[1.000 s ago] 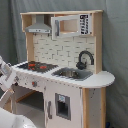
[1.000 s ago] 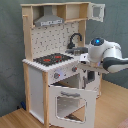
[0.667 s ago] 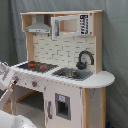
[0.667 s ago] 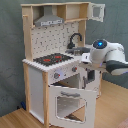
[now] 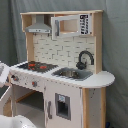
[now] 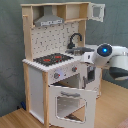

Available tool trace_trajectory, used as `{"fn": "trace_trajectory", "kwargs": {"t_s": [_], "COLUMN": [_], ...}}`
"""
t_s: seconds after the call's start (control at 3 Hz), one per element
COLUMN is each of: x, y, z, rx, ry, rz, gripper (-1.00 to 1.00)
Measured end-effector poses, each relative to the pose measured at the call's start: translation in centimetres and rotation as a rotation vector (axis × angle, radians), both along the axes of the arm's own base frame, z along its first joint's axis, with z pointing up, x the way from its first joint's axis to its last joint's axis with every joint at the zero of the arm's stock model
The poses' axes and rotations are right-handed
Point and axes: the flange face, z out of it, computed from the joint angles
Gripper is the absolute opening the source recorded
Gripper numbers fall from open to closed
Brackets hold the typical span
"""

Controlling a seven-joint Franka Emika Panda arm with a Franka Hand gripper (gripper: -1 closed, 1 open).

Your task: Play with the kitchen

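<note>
Tall white and light-wood toy kitchen (image 5: pixel 65 75) fills most of both exterior views, standing on a wooden floor (image 6: pixel 15 119) w/ a grey curtain backdrop (image 5: pixel 116 45) behind. Black stovetop w/ red rings (image 5: pixel 36 65) sits on the counter beside a metal sink (image 5: pixel 71 73) w/ a black curved faucet (image 5: pixel 85 59). Grey range hood (image 5: pixel 40 27) above stove, white dotted/tiled backsplash (image 5: pixel 60 51) below it.

First exterior view only: upper microwave-style cabinet w/ window (image 5: pixel 70 25), rounded white counter end (image 5: pixel 102 79) at the first exterior view's right, lower door w/ dark dispenser panel (image 5: pixel 62 106). Arm barely seen here, just a white piece at the first exterior view's left edge (image 5: pixel 4 75); gripper partly seen there.

Second exterior view only: windowed white oven door (image 6: pixel 70 102) hangs open, swung outward sideways; upper cabinet door (image 6: pixel 97 11) swung open at top right. White robot arm w/ blue-lit joint (image 6: pixel 104 52) comes in from the second exterior view's right, near the counter front beside the knobs (image 6: pixel 56 75). Gripper (image 6: pixel 84 59) is close to the stove-front edge; fingers apart or together: can't tell, contact w/ kitchen unclear too.
</note>
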Motion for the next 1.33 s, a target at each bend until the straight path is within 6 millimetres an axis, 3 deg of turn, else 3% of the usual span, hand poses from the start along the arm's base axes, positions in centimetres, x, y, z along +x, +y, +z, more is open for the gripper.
{"fn": "trace_trajectory", "kwargs": {"t_s": [1.33], "x": [-5.6], "y": [5.5], "z": [0.4], "rx": [-0.405], "ry": [-0.431], "rz": [0.153], "gripper": [1.00]}}
